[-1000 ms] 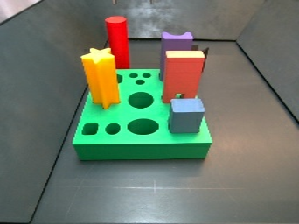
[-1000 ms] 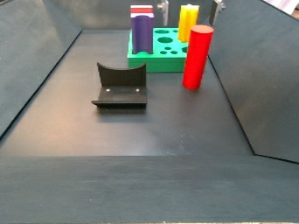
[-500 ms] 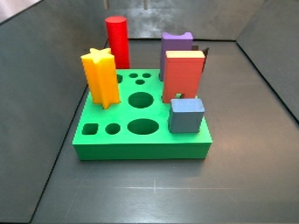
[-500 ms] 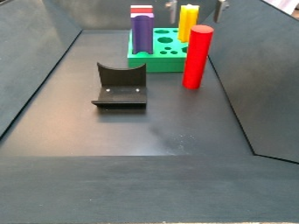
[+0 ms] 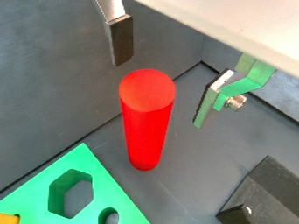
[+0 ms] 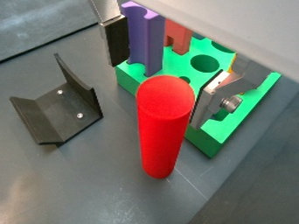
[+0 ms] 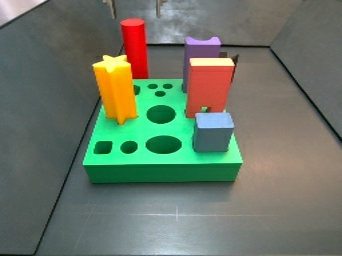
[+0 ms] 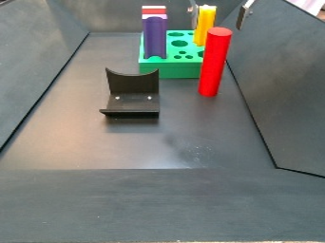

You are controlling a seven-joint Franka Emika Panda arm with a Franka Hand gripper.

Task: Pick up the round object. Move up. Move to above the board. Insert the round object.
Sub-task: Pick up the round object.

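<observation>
Gripper: the gripper is seen above the red cylinder in both wrist views, its two silver fingers spread wide to either side of the peg's top, nothing clasped between them; only the fingertips are caught at the upper edge of a side view.
Round object: the red cylinder is stood upright on the dark floor, just beside the board and outside it; it is touched by neither finger.
Board: the green board is laid flat on the floor, with round and other shaped holes cut in its top face.
Pieces in the board: a yellow star post, a red-orange rectangular block, a purple block and a blue-grey cube are seated upright in it.
Fixture: the fixture is placed on the floor, apart from the board and near the cylinder.
</observation>
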